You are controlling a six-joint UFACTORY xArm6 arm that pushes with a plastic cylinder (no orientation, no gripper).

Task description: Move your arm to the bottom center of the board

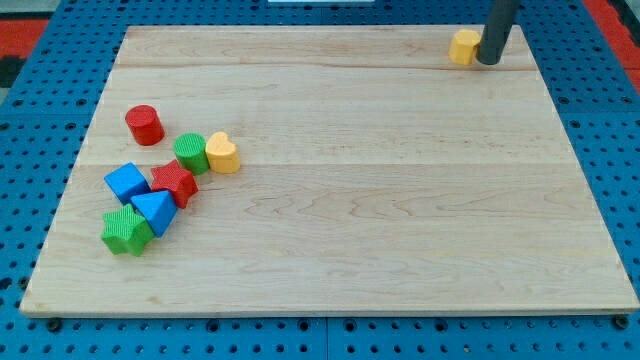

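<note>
My tip rests on the wooden board near its top right corner. It touches the right side of a yellow block. The dark rod rises from the tip out of the view's top. A cluster of blocks lies at the board's left: a red cylinder, a green cylinder, a yellow heart-shaped block, a red star-like block, a blue cube, a blue triangular block and a green block.
The board lies on a blue pegboard table that shows on all sides. A red patch shows at the view's top left and another at the top right.
</note>
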